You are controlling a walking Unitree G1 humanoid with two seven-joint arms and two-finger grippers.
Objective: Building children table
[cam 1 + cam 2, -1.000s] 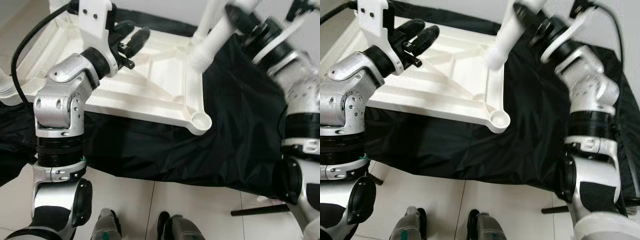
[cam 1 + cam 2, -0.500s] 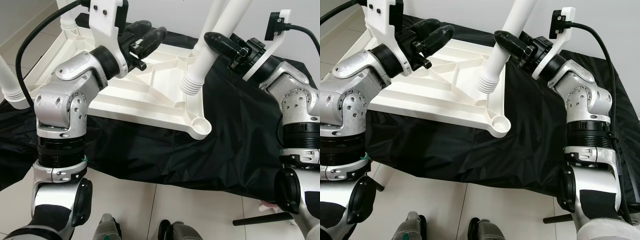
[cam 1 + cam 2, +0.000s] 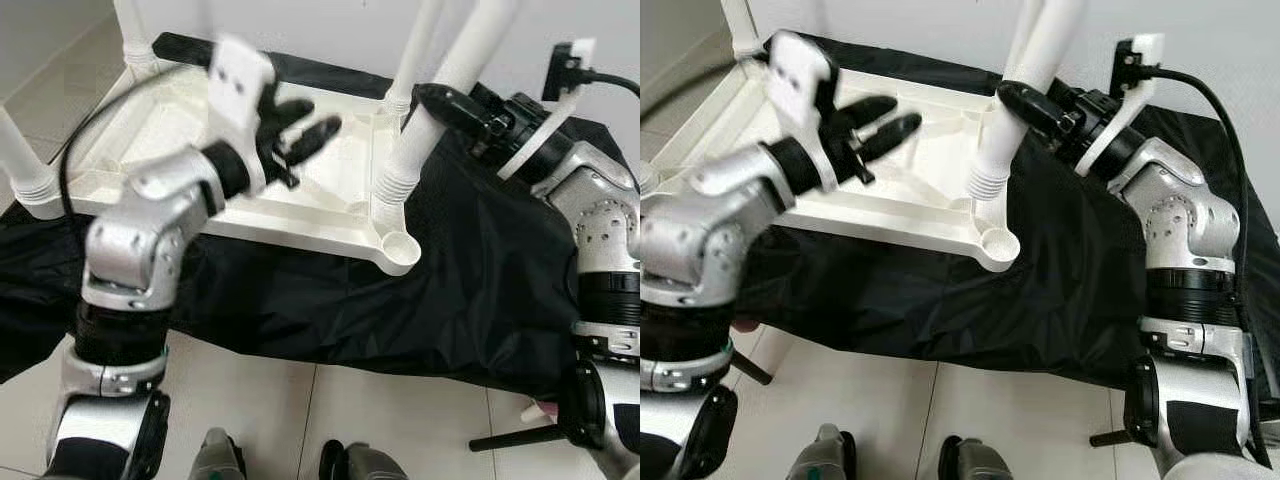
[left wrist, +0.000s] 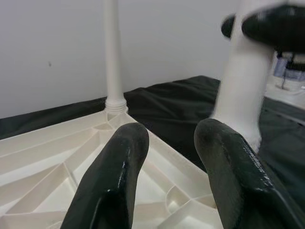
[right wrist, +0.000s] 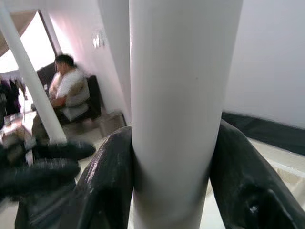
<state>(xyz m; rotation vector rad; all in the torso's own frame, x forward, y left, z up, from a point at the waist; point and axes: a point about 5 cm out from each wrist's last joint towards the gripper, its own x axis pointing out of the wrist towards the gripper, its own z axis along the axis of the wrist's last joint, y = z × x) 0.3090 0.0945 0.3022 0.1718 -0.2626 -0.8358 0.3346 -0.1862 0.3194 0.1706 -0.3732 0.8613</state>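
Note:
The white plastic table top (image 3: 300,222) lies upside down on a black cloth (image 3: 470,300). My right gripper (image 3: 445,100) is shut on a loose white leg (image 3: 425,135). The leg's ribbed end (image 3: 392,190) hangs tilted just above the open socket (image 3: 402,243) at the near right corner. In the right wrist view the leg (image 5: 176,95) sits between both black fingers (image 5: 109,181). My left gripper (image 3: 328,115) is open over the middle of the table's underside, holding nothing. In the left wrist view its fingers (image 4: 119,157) point toward the held leg (image 4: 240,86).
Three legs stand in their sockets: far left (image 3: 130,30), near left (image 3: 25,165) and far right (image 3: 415,50). A black rod (image 3: 510,437) lies on the tiled floor at my right. A person (image 5: 66,90) sits in the background of the right wrist view.
My left arm has swung right over the table's underside, blurred in motion. The held leg has dropped a little closer to the corner socket.

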